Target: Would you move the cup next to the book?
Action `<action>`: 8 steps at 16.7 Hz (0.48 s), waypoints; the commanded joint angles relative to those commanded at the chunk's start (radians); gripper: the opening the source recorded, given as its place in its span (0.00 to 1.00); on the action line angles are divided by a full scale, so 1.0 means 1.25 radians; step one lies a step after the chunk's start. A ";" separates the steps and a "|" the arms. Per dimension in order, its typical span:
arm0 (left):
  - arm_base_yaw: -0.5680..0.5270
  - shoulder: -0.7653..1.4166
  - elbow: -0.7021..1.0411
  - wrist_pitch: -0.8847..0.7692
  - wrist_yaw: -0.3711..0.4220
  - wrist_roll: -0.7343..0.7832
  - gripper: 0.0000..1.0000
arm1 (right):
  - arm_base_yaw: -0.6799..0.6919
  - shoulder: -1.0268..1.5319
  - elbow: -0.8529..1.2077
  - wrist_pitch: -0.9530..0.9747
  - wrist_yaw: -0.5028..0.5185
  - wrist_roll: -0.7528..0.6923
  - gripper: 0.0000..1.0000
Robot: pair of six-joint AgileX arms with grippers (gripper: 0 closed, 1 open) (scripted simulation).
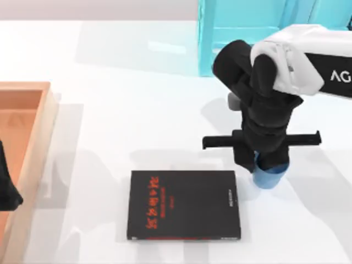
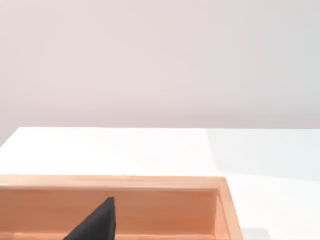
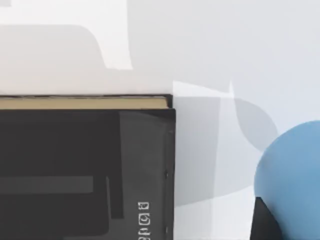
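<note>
Just right of the book (image 1: 183,204), the cup (image 1: 270,177) stands under the right gripper (image 1: 269,165), jaws apparently open. Judged light, rigid, smooth: grip mid-wall squarely. Left gripper (image 1: 6,190) idles over the tray (image 1: 38,126), jaw state indeterminate.

A rendered test scene rather than a lived-in room: a bare white desk (image 1: 137,110) before a blank pale wall (image 2: 160,60), carrying a wooden tray (image 1: 38,143), a turquoise shelf unit (image 1: 242,33) and a book (image 1: 184,204).
</note>
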 joint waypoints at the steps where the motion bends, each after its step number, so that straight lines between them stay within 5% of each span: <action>1: 0.000 0.000 0.000 0.000 0.000 0.000 1.00 | 0.000 0.000 0.000 0.000 0.000 0.000 0.15; 8: 0.000 0.000 0.000 0.000 0.000 0.000 1.00 | 0.000 0.000 0.000 0.000 0.000 0.000 0.68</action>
